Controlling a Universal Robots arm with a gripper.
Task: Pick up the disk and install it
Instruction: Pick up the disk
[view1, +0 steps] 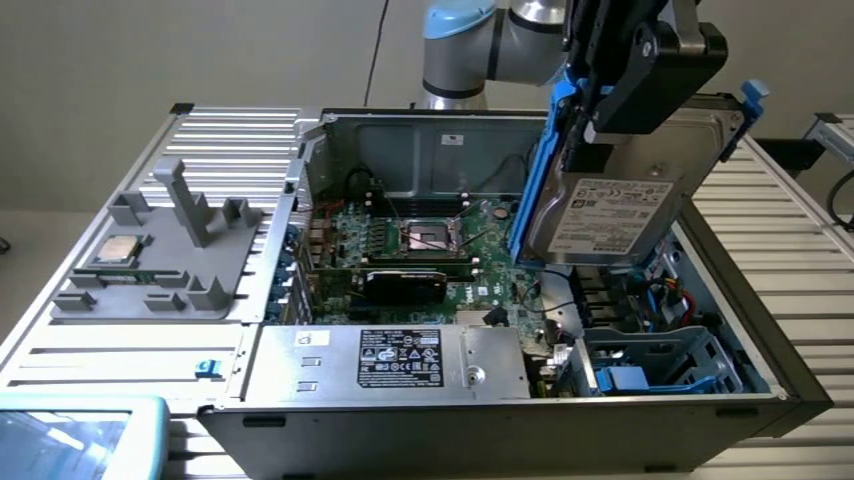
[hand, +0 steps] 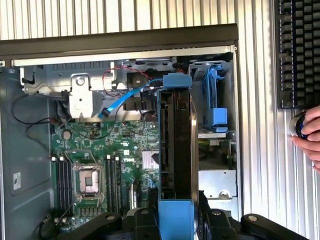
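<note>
The silver-and-pale-blue arm (view1: 467, 40) is bent down over the open black computer case (view1: 467, 440). Its black end effector (view1: 607, 130) is clamped on the grey-metal, blue-framed disk (view1: 614, 210), held nearly upright above the case's exterior-view right side.

The disk (view1: 625, 205), clamped in the matt black claw (view1: 607, 135), is dull grey metal with a white paper label, framed in glossy blue plastic. Below the claw, the case (view1: 467, 432) is matt dark metal.
</note>
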